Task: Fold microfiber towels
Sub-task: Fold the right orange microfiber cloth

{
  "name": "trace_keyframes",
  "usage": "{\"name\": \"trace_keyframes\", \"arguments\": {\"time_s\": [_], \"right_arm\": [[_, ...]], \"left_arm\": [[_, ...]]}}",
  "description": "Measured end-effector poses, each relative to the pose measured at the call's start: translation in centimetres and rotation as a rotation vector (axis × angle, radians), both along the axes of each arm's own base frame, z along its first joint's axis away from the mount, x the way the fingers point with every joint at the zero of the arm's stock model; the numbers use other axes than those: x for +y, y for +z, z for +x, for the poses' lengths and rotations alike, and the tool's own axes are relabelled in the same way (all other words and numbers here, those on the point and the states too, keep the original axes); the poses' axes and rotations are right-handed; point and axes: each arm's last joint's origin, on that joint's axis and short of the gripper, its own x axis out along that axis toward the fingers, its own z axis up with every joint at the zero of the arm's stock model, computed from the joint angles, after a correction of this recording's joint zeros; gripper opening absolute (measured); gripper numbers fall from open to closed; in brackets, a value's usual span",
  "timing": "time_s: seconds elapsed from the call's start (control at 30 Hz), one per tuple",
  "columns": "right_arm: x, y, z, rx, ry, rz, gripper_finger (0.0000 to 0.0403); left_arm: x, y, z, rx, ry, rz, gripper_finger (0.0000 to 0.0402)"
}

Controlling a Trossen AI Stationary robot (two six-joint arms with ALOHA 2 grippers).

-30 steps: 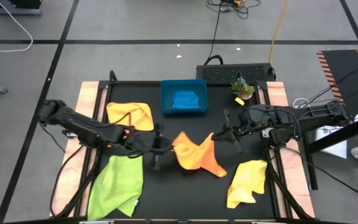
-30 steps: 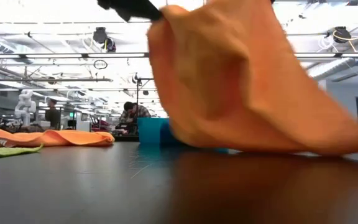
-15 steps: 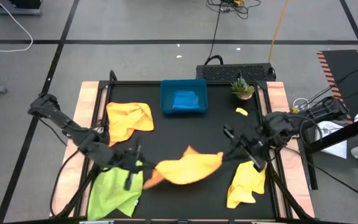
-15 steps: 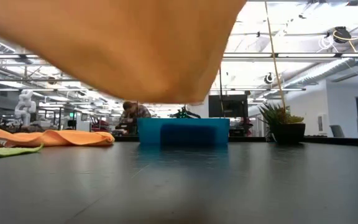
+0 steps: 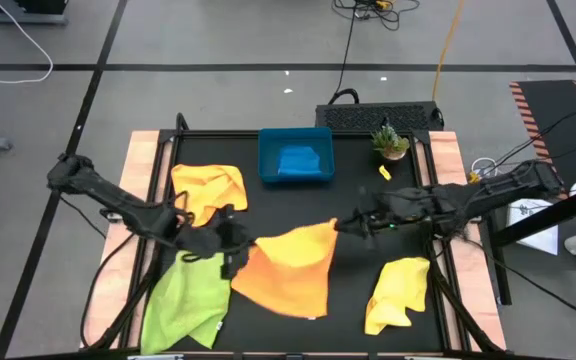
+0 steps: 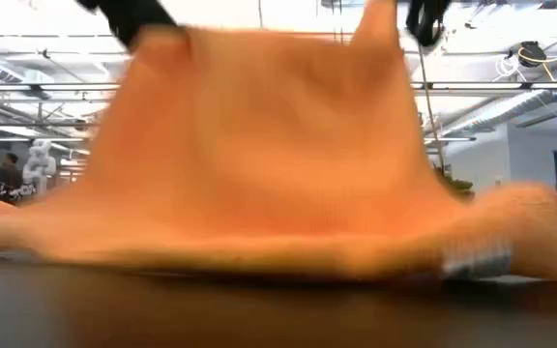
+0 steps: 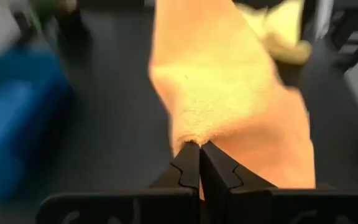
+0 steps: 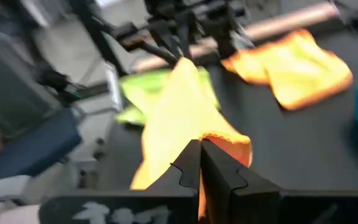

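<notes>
Orange towel (image 5: 288,268) stretched between both grippers above the middle of the worktop (image 5: 348,180)

From above, its far edge hangs between the left gripper (image 5: 236,248) and right gripper (image 5: 340,225) while the near part drapes down – the low view shows an orange sheet across the middle of the frame. Each wrist view shows fingers pressed together, pinching a corner. The top view shows the lime green towel (image 5: 188,300), two yellow towels (image 5: 208,188) (image 5: 398,290) and a blue tray (image 5: 296,158)

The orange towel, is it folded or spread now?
Spread: the orange towel hangs open between the left gripper and right gripper, each shut on a corner.
</notes>
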Motion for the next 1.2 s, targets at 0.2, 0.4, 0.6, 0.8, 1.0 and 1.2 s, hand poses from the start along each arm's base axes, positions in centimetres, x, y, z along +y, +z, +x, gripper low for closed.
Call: {"name": "trace_keyframes", "arguments": {"time_s": [0.2, 0.4, 0.6, 0.8, 1.0, 1.2], "right_arm": [[-2.1, -5.3, -0.5, 0.123, -0.102, 0.006, 0.0000], [-3.0, -8.7, -1.2, 0.090, -0.133, -0.006, 0.0000], [-3.6, -10.0, -1.6, 0.086, -0.168, -0.007, 0.0000], [-3.8, -10.2, -1.7, 0.094, -0.193, -0.023, 0.0000], [-4.0, -10.3, -1.7, 0.094, -0.203, -0.023, 0.0000], [-4.1, -10.0, -1.8, 0.082, -0.204, -0.020, 0.0014]], "left_arm": [[2.3, -5.8, 1.3, 0.104, 0.027, -0.110, 0.0004], [3.9, -9.3, 2.2, 0.183, 0.097, -0.099, 0.0005], [5.7, -11.5, 3.0, 0.265, 0.188, -0.095, 0.0005], [7.4, -11.9, 3.2, 0.293, 0.189, -0.006, 0.0005], [8.8, -10.6, 4.5, 0.240, 0.103, -0.027, 0.0014], [9.7, -8.5, 5.6, 0.258, 0.057, -0.010, 0.0074]]}}
